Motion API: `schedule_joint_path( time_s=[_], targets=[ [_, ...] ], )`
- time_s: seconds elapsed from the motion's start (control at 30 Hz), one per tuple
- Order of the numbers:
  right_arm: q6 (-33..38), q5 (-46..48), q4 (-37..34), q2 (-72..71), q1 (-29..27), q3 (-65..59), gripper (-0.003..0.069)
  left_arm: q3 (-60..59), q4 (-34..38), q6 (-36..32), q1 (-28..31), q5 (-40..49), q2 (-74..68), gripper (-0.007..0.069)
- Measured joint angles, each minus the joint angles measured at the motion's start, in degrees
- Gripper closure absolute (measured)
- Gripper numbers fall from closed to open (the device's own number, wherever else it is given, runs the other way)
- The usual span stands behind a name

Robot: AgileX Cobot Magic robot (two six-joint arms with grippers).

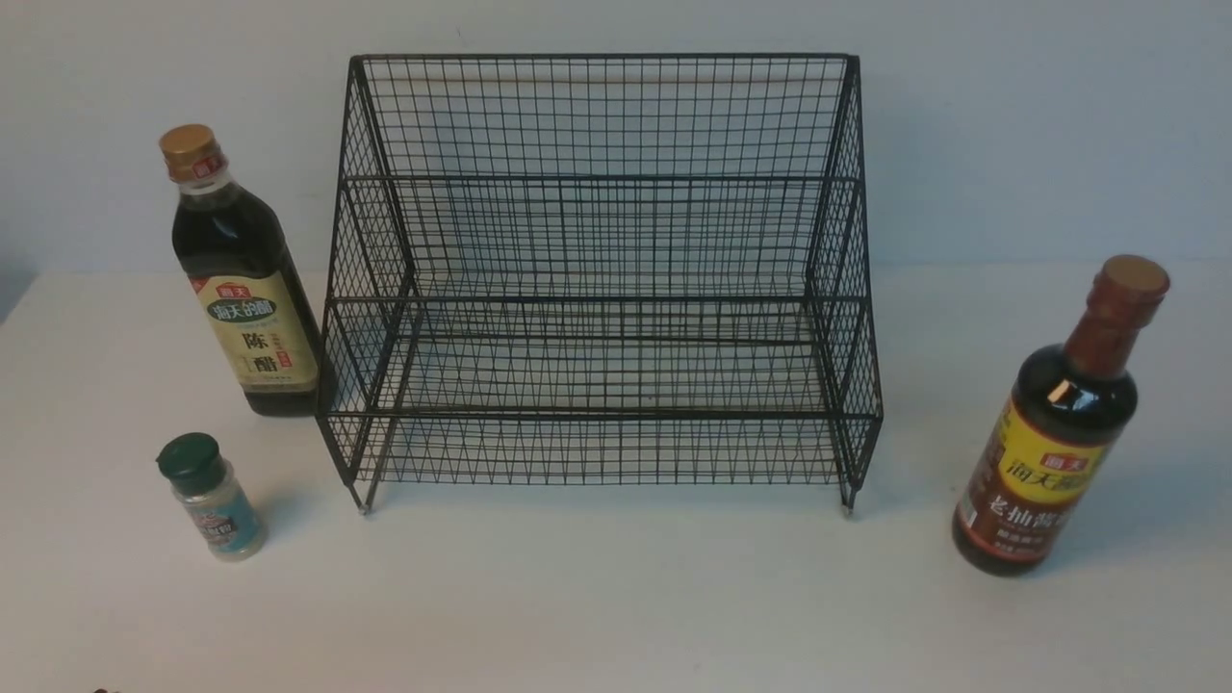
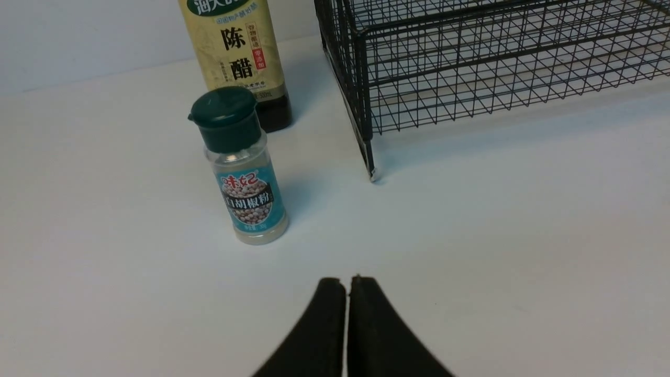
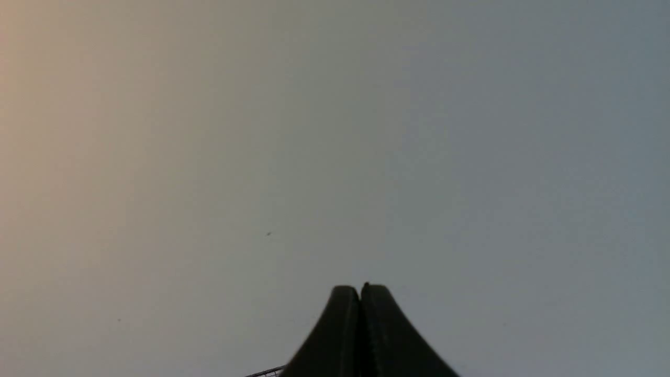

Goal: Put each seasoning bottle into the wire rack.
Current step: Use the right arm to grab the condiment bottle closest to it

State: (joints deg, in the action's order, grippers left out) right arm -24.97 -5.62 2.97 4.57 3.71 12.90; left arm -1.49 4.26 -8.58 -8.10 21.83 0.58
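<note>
- Three seasoning bottles stand upright on the white table, none of them in the wire rack yet; with the rack as the dial's centre and twelve toward the wall, the gold-capped bottle is near nine o'clock, the green-capped shaker at eight, the brown-necked bottle between three and four.
- Both the left gripper and the right gripper have their fingertips together, nothing between them.
- I'd judge it's the very start, with a first reach due; the left one seems best placed for the shaker (small, so I'd begin there).
- It should part wide before descending, straddle the clear body below the cap, then squeeze evenly and lift straight up.
- Clearing the rack's front edge matters: a low carry could snag the mesh and drag everything.
- Smooth, rounded plastic-looking walls may twist in a loose grip; the tall dark bottles look glassy and probably heavier, so they'd want slower turns.
- Thin black wire forms stepped tiers with slanting sides; narrow bases could rock on that grid, so release only once settled.
</note>
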Motion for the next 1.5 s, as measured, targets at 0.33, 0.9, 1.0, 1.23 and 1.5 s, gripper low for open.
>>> schedule_joint_path(
  time_s=[0.33, 0.9, 1.0, 1.23, 1.5],
  targets=[
    [6.1, -1.7, 7.6, 31.4, 8.7, 14.9, 0.0674, 0.0, 0.0, 0.0, 0.0, 0.0, 0.0, 0.0629],
    [22.5, -16.8, -1.1, 53.1, 7.9, 15.2, 0.0396, 0.0, 0.0, 0.0, 0.0, 0.0, 0.0, 0.0629],
    [22.9, -18.7, -5.0, 55.6, 6.9, 15.2, 0.0261, 0.0, 0.0, 0.0, 0.0, 0.0, 0.0, 0.0629],
    [22.9, -20.9, -6.8, 62.4, 7.2, 15.2, 0.014, 0.0, 0.0, 0.0, 0.0, 0.0, 0.0, 0.0629],
    [22.9, -20.9, -7.1, 65.8, 7.4, 15.2, 0.0134, 0.0, 0.0, 0.0, 0.0, 0.0, 0.0, 0.0629]
  ],
)
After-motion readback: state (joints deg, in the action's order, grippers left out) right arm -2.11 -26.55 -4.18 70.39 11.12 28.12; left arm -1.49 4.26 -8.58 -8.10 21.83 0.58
